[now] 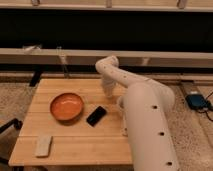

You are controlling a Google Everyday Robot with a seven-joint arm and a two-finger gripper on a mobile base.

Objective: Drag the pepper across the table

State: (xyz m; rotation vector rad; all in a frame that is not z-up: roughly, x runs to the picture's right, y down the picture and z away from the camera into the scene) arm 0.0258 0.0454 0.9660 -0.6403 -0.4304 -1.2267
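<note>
A light wooden table (80, 137) before a dark wall carries an orange bowl (66, 106), a black phone (96, 115) and a pale block (43, 145) — the white arm's gripper (107, 92) points down near the far side, its grip impossible to tell — the pepper cannot be made out.

White hand (107, 91) over light plank table (85, 145); orange bowl (66, 106); black phone (96, 115).

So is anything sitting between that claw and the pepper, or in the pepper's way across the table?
The pepper itself is not visible; the arm may hide it. The gripper is low over the far side of the table. The orange bowl and black phone lie mid-table, blocking a drag toward them.
</note>
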